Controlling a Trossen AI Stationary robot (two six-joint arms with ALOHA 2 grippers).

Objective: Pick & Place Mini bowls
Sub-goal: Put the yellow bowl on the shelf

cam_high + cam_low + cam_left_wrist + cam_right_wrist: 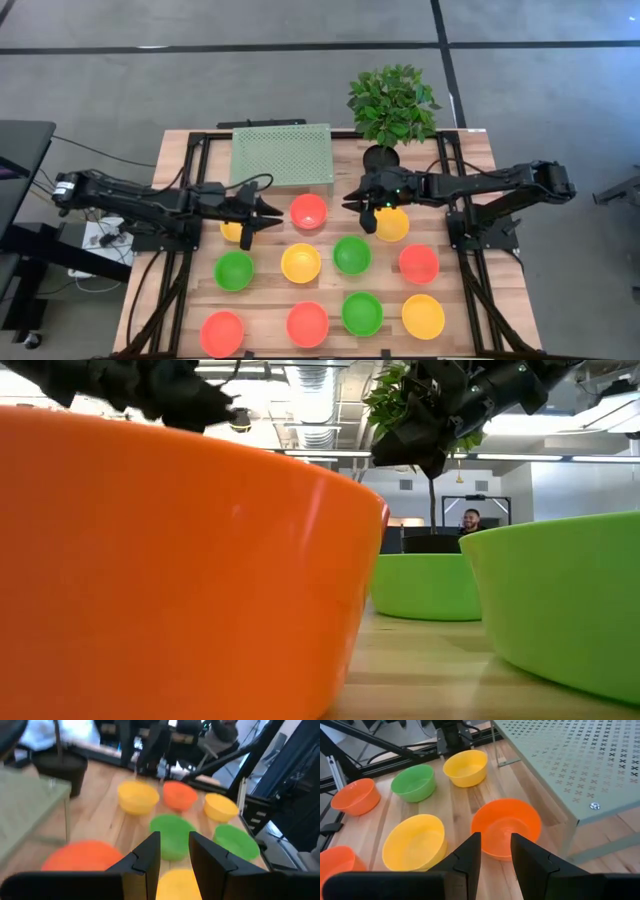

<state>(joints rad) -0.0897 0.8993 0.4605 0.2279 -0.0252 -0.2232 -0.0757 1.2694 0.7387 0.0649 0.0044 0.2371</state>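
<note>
Eleven mini bowls, yellow, red and green, rest on their bases on the wooden table. My left gripper [268, 212] hovers above the table beside a yellow bowl [232, 232], pointing toward the red bowl [308, 211] in the far row. It is open by a narrow gap and empty [175, 847]. My right gripper [355, 203] hovers on the other side of that red bowl [506, 827], next to a yellow bowl [391, 224]. It is also open by a narrow gap and empty [496, 850]. Both grippers show high above the bowls in the low view, the left gripper [190, 400] and the right gripper [420, 445].
A pale green perforated rack [282, 153] stands at the far edge, close behind the red bowl. A black plant pot [381, 158] with a leafy plant stands to its right. The other bowls fill the middle and near rows, such as a green one [352, 255]. A person [470, 520] sits far behind.
</note>
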